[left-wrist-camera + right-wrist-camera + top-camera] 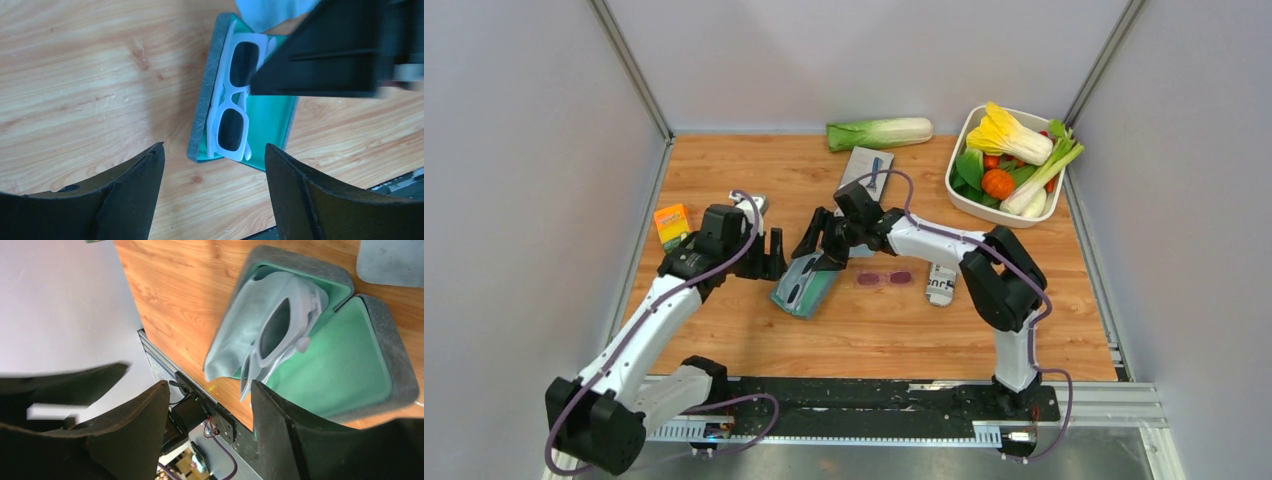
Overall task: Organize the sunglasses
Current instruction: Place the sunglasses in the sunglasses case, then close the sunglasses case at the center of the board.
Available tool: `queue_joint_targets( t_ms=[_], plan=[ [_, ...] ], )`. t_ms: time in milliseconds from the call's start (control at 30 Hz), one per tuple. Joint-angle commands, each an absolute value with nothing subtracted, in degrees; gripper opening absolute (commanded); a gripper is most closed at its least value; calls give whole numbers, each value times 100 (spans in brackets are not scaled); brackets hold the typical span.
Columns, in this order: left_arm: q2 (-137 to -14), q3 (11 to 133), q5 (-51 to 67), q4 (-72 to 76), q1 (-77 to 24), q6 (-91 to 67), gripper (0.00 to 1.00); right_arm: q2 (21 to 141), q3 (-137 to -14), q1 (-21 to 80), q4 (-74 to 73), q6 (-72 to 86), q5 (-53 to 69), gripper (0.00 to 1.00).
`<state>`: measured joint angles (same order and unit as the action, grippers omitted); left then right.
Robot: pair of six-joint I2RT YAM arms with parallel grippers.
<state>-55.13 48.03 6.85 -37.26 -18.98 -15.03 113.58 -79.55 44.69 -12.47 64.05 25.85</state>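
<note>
Right of the open case, you have the pink sunglasses loose on the counter, not yet stowed; a white pair lies inside; both jaws gape empty.

The left arm and right arm match: white rounded shells on the long links, chunky black housings at the joints and bases. A thin purple cable runs along each arm, looping loose past the joints. The left gripper and right gripper are all black; their fingers are broad matte wedges with slightly rough, worn edges
</note>
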Motion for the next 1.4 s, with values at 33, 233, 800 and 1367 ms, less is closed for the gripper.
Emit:
queue_joint_targets(
  t_ms=[33, 233, 800, 1367],
  plan=[
    [-6615, 5158, 695, -3857, -1855, -1309, 82, 10381, -8122, 4263, -1678, 5679, 2049, 67],
    [-6935, 4993, 1178, -3289, -1688, -1784, 83, 9195, -6972, 4026, -1670, 5248, 1407, 69],
    [-6855, 3956, 2099, -1118, -739, -3040, 55, 9034, -5493, 4649, -809, 5300, 1178, 38],
    [-7602, 3815, 2980, -378, -492, -3085, 32, 10204, -6187, 5062, -633, 5397, 1090, 23]
  ],
)
